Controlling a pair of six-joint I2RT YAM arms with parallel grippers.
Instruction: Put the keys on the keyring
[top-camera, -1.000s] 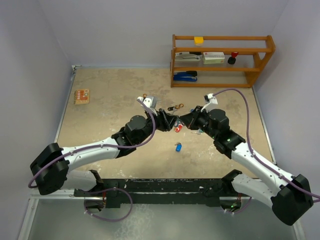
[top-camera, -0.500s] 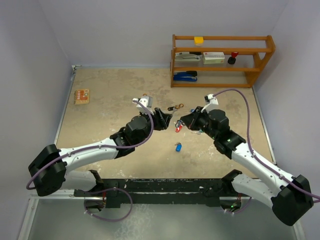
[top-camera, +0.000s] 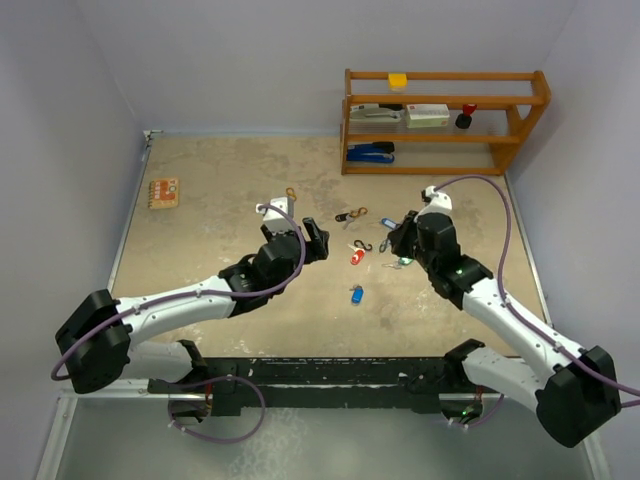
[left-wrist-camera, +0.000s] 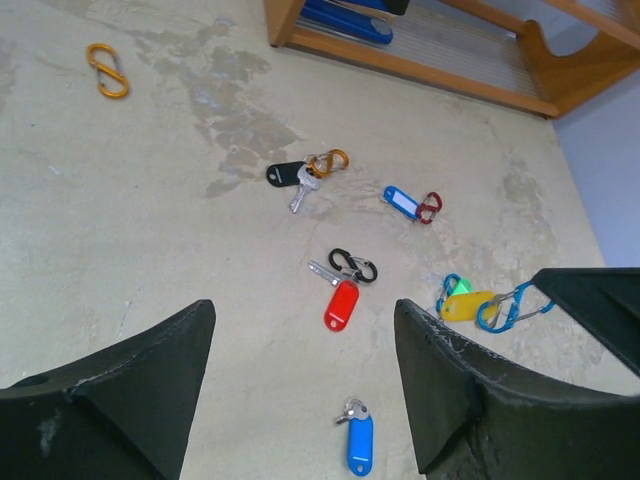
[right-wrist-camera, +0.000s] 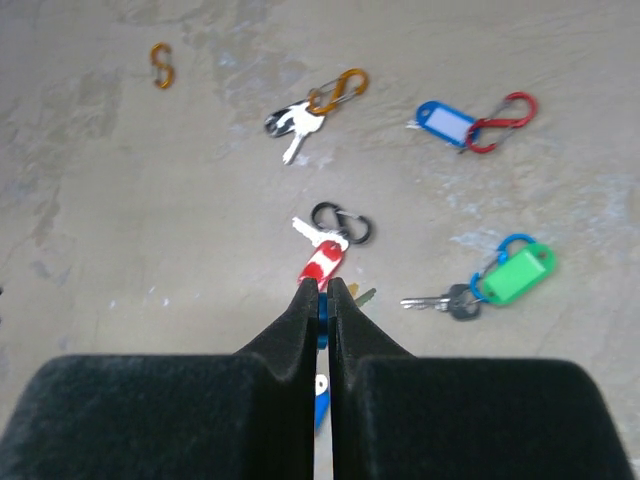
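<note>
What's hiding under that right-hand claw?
A blue clip pokes out of the shut right claw, with a yellow key tag at its far end. The claw covers the rest of the clip, so how much is pinched can't be seen.

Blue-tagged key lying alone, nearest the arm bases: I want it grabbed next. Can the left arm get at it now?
Probably yes. The blue-tagged key lies alone on the table, nothing over it, and the wrist view shows it between the fingers of the open left gripper.
</note>
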